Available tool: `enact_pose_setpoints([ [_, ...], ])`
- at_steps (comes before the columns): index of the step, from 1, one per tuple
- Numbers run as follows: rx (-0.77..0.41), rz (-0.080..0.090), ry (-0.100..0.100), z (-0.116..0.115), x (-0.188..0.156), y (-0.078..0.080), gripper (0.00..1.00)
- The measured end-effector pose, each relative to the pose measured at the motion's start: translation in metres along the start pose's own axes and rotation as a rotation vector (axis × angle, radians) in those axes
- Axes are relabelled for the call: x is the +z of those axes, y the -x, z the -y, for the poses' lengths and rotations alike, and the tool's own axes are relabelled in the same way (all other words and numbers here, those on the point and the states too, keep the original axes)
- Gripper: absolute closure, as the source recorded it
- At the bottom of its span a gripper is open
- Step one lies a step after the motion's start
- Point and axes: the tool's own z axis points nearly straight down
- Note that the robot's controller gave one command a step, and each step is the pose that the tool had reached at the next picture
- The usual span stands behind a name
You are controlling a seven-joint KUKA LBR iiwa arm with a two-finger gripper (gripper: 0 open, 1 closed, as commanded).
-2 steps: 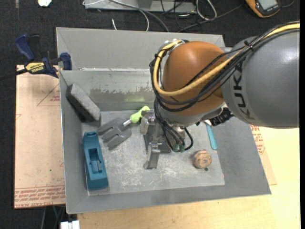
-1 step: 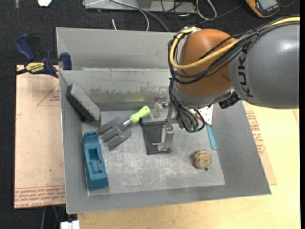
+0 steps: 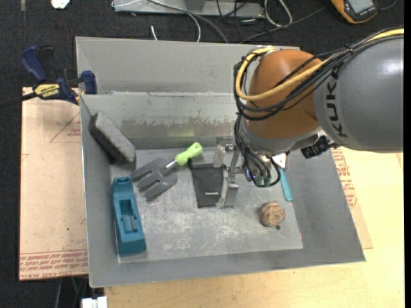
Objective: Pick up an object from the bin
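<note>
Blue stapler (image 3: 127, 218), green-handled grey fork (image 3: 157, 177), brown lump (image 3: 272, 214), grey bin (image 3: 192, 63)

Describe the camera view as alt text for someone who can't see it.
A robot arm's gripper sits at the right edge of a dark flat rectangular piece in a grey metal bin. Around them lie a green-handled fork, a blue stapler-like tool and a brown lump.
</note>
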Motion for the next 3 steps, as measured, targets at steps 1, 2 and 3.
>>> enact_pose_setpoints([
  [1, -0.054, 0.008, -0.001, 0.023, 0.061, 0.011, 0.0],
  [2, 0.19, 0.003, 0.002, 0.003, 0.092, 0.005, 0.0],
  [3, 0.233, 0.003, -0.001, 0.015, 0.11, 0.017, 0.0],
])
